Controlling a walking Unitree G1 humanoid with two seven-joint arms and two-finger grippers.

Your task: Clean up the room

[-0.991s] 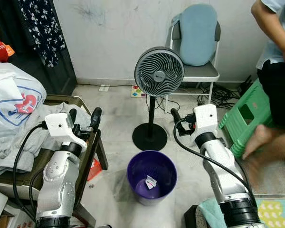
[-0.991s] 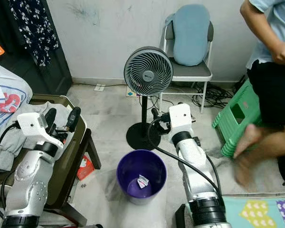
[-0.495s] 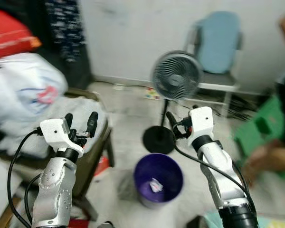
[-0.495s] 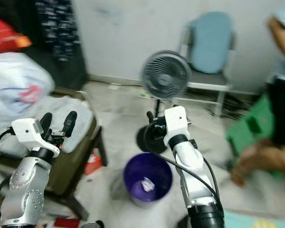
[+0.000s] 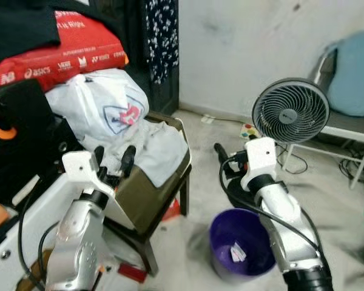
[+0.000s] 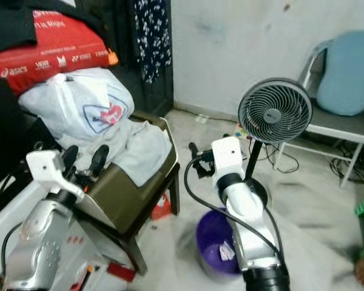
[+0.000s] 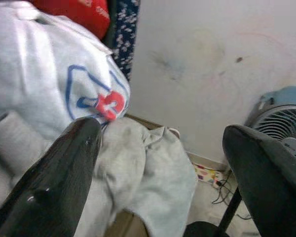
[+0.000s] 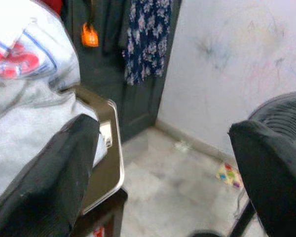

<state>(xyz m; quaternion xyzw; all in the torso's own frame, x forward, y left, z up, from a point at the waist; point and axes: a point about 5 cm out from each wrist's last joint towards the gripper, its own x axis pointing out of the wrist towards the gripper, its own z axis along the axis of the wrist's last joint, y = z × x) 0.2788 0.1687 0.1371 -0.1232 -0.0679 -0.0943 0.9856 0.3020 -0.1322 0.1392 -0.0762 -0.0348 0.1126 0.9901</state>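
Both pincers empty, fingers apart: left pincer (image 5: 113,159) held up facing the grey cloth (image 5: 161,145) heaped on the brown chair (image 5: 147,189), right pincer (image 5: 222,154) near the fan (image 5: 289,111). One scrap (image 5: 237,252) lies in the purple bin (image 5: 242,244). Cloth, bag (image 5: 103,106) and floor litter (image 5: 170,210) remain, I judge.
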